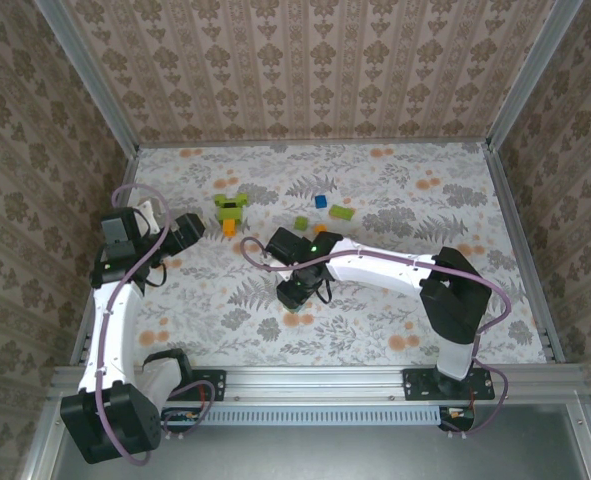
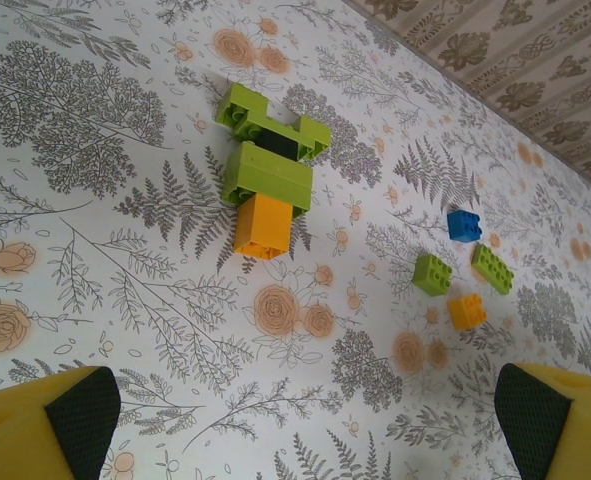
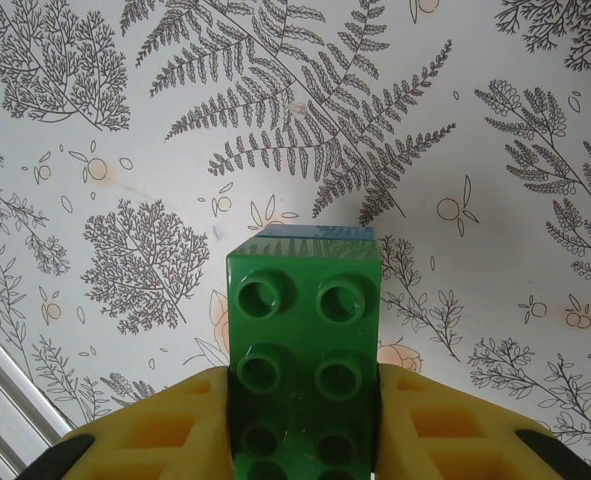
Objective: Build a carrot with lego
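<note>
Carrot (image 2: 265, 185) is being seen lying flat on the table (image 2: 125, 330), far-left area in the top view. It is lime-green bricks forked at one end, with an orange tip (image 2: 263, 227). To its right, well apart, a blue brick (image 2: 464, 225), two lime bricks (image 2: 432, 273) and a loose orange brick (image 2: 466, 311) are being seen scattered. A dark green brick (image 3: 303, 340) is being clamped between the right gripper (image 3: 303, 425) pads, studs facing the camera, over mid-table. The left gripper (image 2: 300, 415) is being held wide apart with nothing in it, near the carrot and not touching it.
</note>
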### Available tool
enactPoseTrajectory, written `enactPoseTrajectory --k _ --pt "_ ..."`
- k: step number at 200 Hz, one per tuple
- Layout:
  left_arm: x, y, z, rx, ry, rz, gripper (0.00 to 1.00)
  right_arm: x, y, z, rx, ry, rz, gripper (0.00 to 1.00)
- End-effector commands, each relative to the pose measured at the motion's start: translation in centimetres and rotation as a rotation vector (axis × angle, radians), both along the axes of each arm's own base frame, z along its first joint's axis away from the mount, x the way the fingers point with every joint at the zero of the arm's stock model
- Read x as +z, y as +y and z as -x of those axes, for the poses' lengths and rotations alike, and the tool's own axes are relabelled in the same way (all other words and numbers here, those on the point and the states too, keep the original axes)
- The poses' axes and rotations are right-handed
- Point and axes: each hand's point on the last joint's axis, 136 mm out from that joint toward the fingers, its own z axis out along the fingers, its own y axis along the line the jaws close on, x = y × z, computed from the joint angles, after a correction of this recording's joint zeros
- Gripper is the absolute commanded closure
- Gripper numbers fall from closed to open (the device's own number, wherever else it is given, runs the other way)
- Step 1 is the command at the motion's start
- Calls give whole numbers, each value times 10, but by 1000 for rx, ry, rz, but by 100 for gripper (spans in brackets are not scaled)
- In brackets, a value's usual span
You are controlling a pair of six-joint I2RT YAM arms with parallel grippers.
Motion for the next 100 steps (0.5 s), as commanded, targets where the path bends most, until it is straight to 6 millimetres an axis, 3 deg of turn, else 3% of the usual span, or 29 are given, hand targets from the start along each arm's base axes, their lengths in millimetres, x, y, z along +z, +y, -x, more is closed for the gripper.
enactPoseTrajectory --k 1,100 --pt "0 -4 -1 -27 -14 -6 0 -48 -36 24 -11 102 180 68" --pt "-2 -3 -1 -23 -11 -10 0 -97 -63 53 -8 217 272 69"
